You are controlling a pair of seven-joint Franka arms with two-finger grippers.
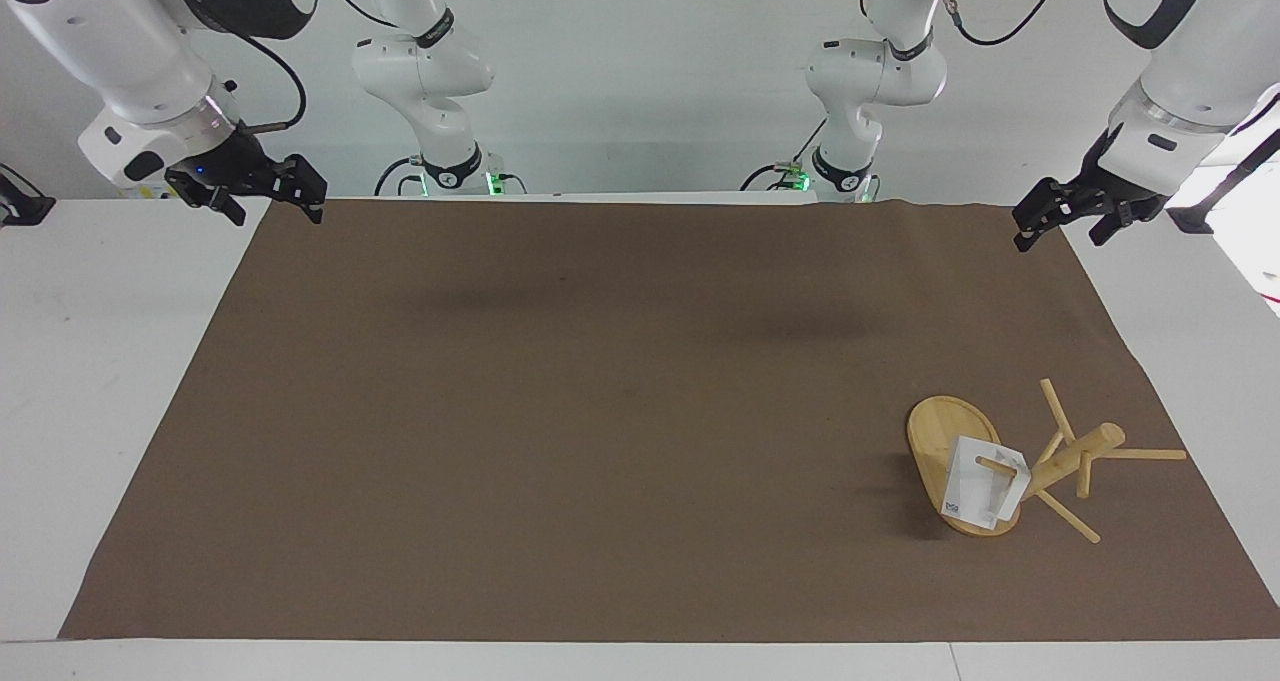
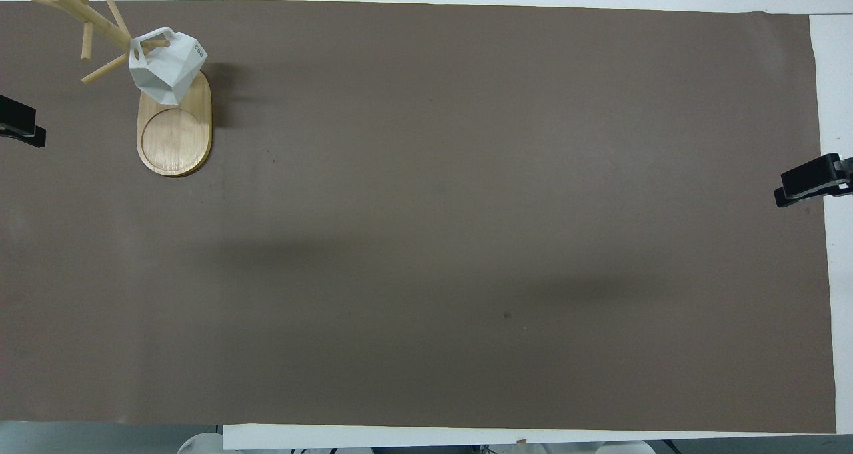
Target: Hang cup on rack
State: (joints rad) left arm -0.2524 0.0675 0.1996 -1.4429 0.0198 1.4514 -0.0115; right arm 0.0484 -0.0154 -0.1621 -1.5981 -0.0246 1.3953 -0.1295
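Cup (image 1: 985, 496) hangs on rack (image 1: 1050, 461), left corner; both our grippers' fingers released, left (image 1: 1068, 217) and right (image 1: 262, 193) waiting. Next: nothing.

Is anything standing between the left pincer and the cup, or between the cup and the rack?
Nothing visible does. The cup already hangs by its handle on a peg of the rack. The left pincer is over the mat's corner, only bare mat lying between. The right pincer waits.
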